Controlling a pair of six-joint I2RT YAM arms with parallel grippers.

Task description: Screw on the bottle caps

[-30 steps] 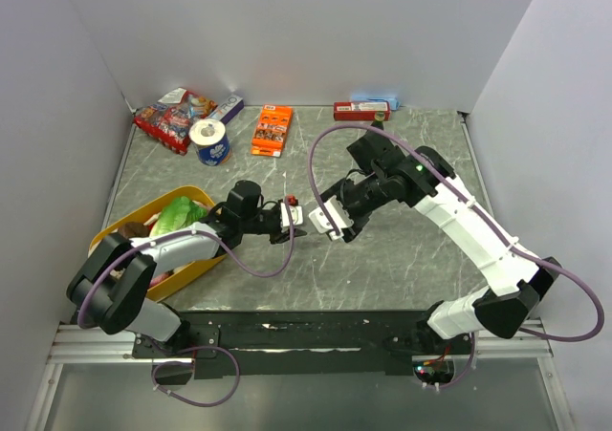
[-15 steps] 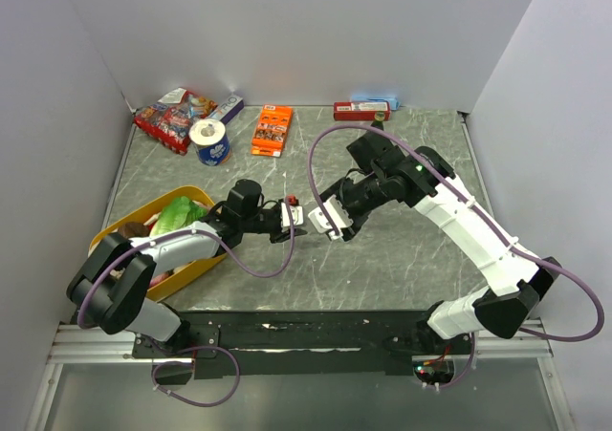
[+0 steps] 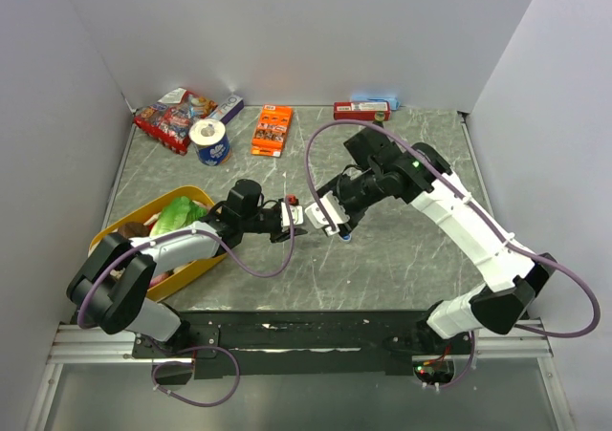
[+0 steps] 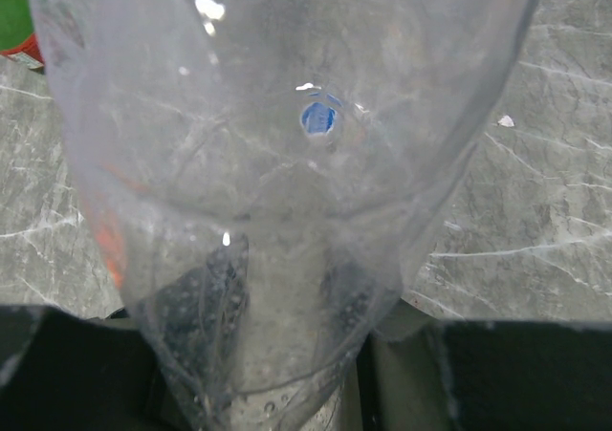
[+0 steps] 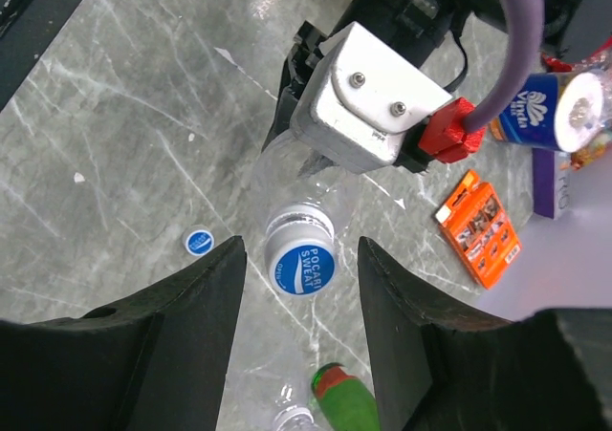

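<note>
The table [image 3: 402, 259] is grey marble-patterned. The left gripper [image 3: 292, 219] reaches out over its middle, and all places below are given from it.

The right gripper [image 3: 335, 223] faces the left gripper head-on from just beside it. Its jaws stand apart and hold nothing. In the right wrist view a gap shows on each side between the fingers [image 5: 196, 307] and the cap between them.

The bin [image 3: 198, 193], yellow, sits well behind the left gripper, alongside that arm.

The left gripper is clenched on the bottle [image 4: 287, 163]. Its two dark fingers press the clear wall near the base, and the neck points away from it toward the right gripper.

A green bottle [image 5: 339, 393] and a second bottle [image 5: 292, 419], clear, show at the lower edge of the right wrist view. Both are past the right gripper's fingers, on the side away from the left gripper, and both are cut off.

The cap [image 5: 300, 254], blue with white lettering, sits on the held bottle's neck, straight out from the left gripper and level with the right gripper's fingertips. How tightly it is screwed on cannot be told.

A loose cap [image 5: 199, 243] lies flat on the table, near the left gripper, off to one side of the capped neck and apart from both grippers.
</note>
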